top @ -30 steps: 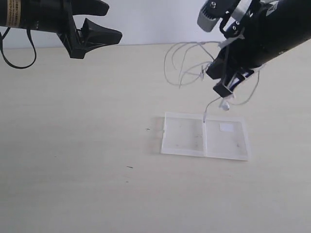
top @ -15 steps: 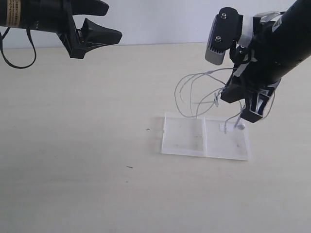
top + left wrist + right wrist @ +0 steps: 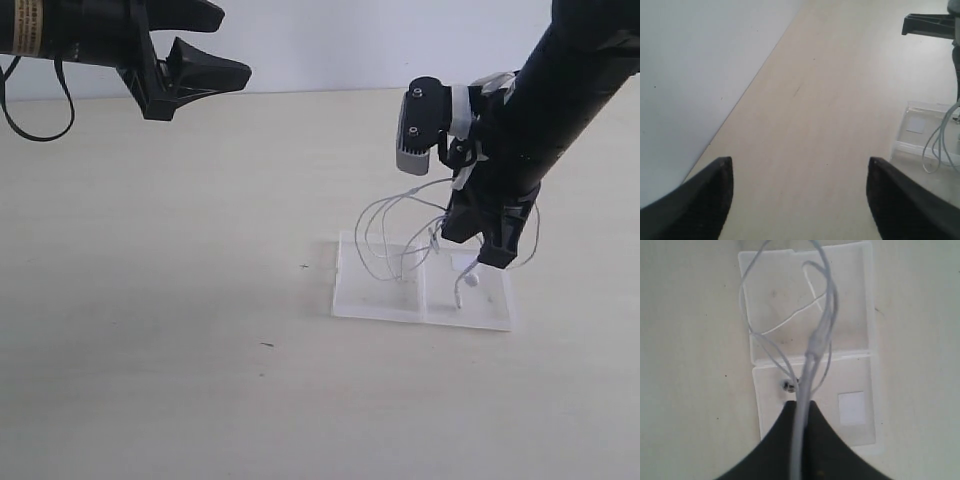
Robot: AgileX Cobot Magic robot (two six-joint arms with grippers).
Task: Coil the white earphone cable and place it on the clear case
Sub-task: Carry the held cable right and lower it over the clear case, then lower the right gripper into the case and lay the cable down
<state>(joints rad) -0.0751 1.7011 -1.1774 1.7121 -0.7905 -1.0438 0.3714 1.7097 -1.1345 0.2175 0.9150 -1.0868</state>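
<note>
The white earphone cable (image 3: 816, 342) is hanging in loose loops from your right gripper (image 3: 800, 410), which is pinching it between closed jaws just above the clear case (image 3: 850, 305). The loops are drooping over the panel without the sticker. One earbud (image 3: 471, 281) is dangling over the panel bearing the white sticker (image 3: 851, 407); whether it is touching, you cannot tell. Your left gripper (image 3: 235, 45) is hovering with jaws spread wide, holding nothing, well apart from the case, above the table (image 3: 180, 300).
</note>
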